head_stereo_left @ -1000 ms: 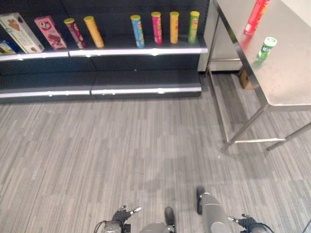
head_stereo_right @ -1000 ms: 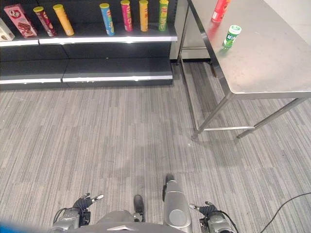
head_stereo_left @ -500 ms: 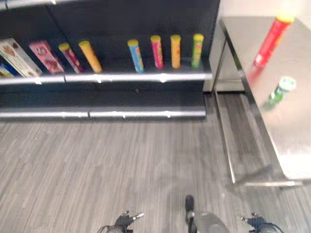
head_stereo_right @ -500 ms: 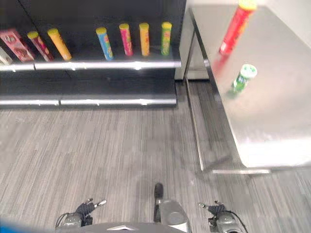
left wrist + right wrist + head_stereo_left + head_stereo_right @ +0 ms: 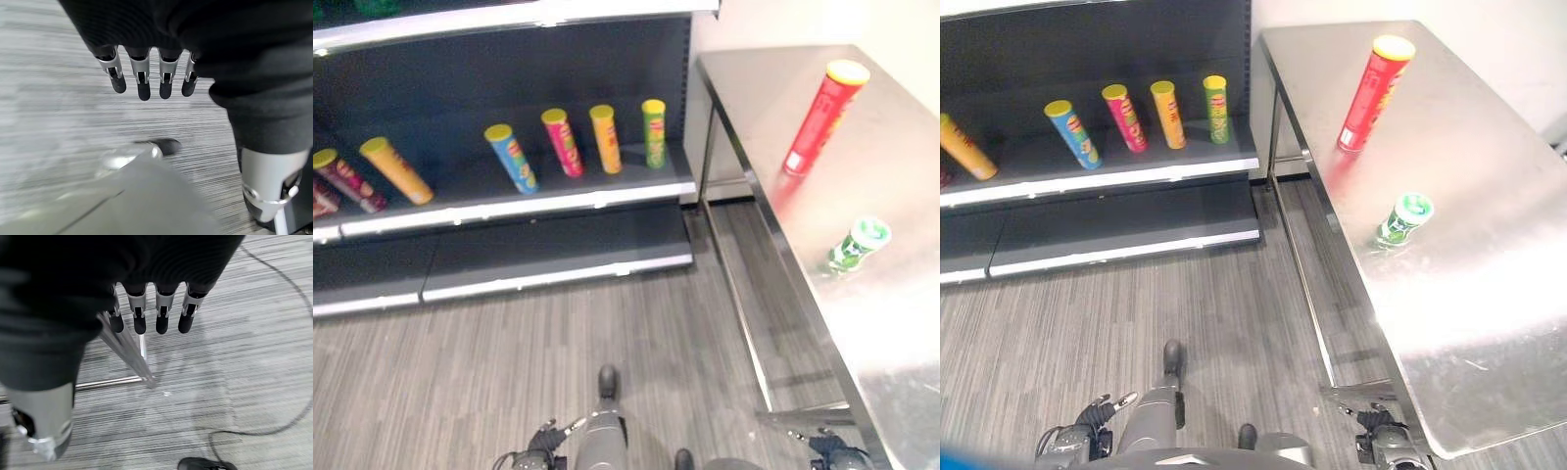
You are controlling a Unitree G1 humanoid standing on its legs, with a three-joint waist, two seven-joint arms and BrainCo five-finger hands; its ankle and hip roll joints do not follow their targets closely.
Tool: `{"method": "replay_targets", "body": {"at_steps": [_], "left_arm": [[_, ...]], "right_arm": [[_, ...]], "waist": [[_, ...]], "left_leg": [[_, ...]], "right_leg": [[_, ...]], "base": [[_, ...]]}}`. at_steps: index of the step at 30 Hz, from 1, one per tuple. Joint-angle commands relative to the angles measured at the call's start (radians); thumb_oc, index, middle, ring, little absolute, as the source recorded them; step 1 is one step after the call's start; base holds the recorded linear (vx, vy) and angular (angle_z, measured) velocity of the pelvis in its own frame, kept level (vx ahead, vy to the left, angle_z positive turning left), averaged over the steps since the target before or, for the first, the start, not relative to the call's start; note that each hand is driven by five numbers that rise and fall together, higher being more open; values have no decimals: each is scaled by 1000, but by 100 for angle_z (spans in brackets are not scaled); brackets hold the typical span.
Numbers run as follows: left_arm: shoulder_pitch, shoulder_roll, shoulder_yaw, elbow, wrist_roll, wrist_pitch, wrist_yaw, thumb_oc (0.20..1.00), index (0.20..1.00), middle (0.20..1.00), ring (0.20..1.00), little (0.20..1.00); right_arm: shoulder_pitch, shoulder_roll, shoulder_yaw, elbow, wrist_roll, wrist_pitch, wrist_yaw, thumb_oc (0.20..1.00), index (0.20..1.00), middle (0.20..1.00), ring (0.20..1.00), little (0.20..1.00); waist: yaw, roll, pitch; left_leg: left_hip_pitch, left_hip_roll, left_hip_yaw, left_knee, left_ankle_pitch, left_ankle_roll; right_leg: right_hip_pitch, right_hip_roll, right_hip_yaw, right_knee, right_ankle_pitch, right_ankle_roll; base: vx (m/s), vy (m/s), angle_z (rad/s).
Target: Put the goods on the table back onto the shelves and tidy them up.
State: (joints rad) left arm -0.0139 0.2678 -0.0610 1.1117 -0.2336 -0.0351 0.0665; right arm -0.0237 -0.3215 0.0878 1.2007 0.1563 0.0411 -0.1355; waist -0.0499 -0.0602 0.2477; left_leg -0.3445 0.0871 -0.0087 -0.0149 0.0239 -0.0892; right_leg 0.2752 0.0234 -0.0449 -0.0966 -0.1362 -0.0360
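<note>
A tall red can point(image 5: 824, 116) stands upright at the far side of the steel table point(image 5: 1469, 294). A short green can point(image 5: 858, 245) stands nearer on the same table. Both are far from my hands. My left hand point(image 5: 540, 452) hangs low over the floor, its fingers point(image 5: 143, 78) straight and holding nothing. My right hand point(image 5: 832, 452) hangs by the table's near leg point(image 5: 127, 352), its fingers point(image 5: 161, 313) straight too and empty.
On the dark shelf point(image 5: 558, 201) stand a blue point(image 5: 510, 157), a pink point(image 5: 561, 142), an orange point(image 5: 604, 138) and a green can point(image 5: 654, 132). Two more cans point(image 5: 395, 169) stand at the left. A lower shelf board point(image 5: 548, 269) juts toward the floor.
The camera has swung right and come nearer to the shelf and the table. The goods stand as before. Both hands still hang low and empty.
</note>
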Motion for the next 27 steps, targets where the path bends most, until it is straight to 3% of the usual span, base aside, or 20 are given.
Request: {"method": "replay_targets", "body": {"at_steps": [1, 4, 7, 13, 14, 18, 20, 23, 25, 27], "left_arm": [[18, 8, -31, -8, -8, -17, 14, 1000, 1000, 1000, 1000, 1000], [32, 3, -19, 15, -3, -13, 8, 1000, 1000, 1000, 1000, 1000], [36, 4, -18, 43, 11, -8, 8, 1000, 1000, 1000, 1000, 1000], [20, 21, -32, 38, 31, -9, 9, 1000, 1000, 1000, 1000, 1000], [6, 33, -36, 31, 29, -13, 16, 1000, 1000, 1000, 1000, 1000], [-4, 52, -32, 32, 31, -15, 18, 1000, 1000, 1000, 1000, 1000], [-3, 71, -21, 25, 28, -17, 14, 1000, 1000, 1000, 1000, 1000], [6, 87, -3, 23, 24, -10, 7, 1000, 1000, 1000, 1000, 1000], [10, 89, 5, 29, 40, -5, 6, 1000, 1000, 1000, 1000, 1000], [12, 80, 6, 29, 53, -10, 8, 1000, 1000, 1000, 1000, 1000]], "right_arm": [[11, -33, -25, -2, -10, -15, -21, 1000, 1000, 1000, 1000, 1000], [20, -24, -23, 13, -25, -12, -9, 1000, 1000, 1000, 1000, 1000], [28, -11, -37, 10, -17, -11, -7, 1000, 1000, 1000, 1000, 1000], [35, 14, -50, 34, -13, -1, -8, 1000, 1000, 1000, 1000, 1000], [36, 18, -69, 47, 4, -2, -12, 1000, 1000, 1000, 1000, 1000], [50, 17, -121, 64, 50, -4, -18, 1000, 1000, 1000, 1000, 1000], [71, -9, -211, 70, 129, -16, -30, 1000, 1000, 1000, 1000, 1000], [100, -66, -340, 37, 214, -32, -61, 1000, 1000, 1000, 1000, 1000], [114, -96, -403, 7, 244, -45, -93, 1000, 1000, 1000, 1000, 1000], [150, -128, -467, -53, 249, -58, -128, 1000, 1000, 1000, 1000, 1000]], "waist": [[49, 10, 14], [60, 25, 0], [51, 26, -20], [22, 13, -55], [8, 13, -63], [-15, 16, -64], [-46, 22, -56], [-93, 36, -27], [-105, 45, -20], [-114, 44, -27]], "left_leg": [[118, 45, 23, -36, 120, -39], [132, 37, -20, -32, 138, -39], [164, 38, 6, -23, 136, -32], [201, 11, 84, -8, 74, 19], [213, -6, 105, -4, 48, 38], [243, -28, 127, -7, 15, 64], [286, -49, 144, -23, -11, 86], [353, -59, 172, -48, -37, 109], [381, -48, 192, -54, -54, 107], [401, -51, 206, -58, -73, 98]], "right_leg": [[-62, -14, 22, 9, 9, 105], [-33, -14, 71, 11, -6, 103], [-31, -47, 98, 20, -13, 119], [-79, -115, 132, 88, -4, 169], [-109, -135, 141, 132, 9, 190], [-174, -146, 171, 243, 46, 218], [-232, -153, 193, 368, 113, 239], [-312, -181, 169, 528, 208, 230], [-348, -207, 120, 557, 200, 230], [-350, -231, 59, 470, 164, 228]], "base": [[266, 126, -10], [258, 216, -65], [203, 225, -90], [139, 241, -44], [102, 242, -44], [94, 221, -34], [103, 229, -41], [83, 243, -21], [77, 149, -28], [126, 62, -44]]}}
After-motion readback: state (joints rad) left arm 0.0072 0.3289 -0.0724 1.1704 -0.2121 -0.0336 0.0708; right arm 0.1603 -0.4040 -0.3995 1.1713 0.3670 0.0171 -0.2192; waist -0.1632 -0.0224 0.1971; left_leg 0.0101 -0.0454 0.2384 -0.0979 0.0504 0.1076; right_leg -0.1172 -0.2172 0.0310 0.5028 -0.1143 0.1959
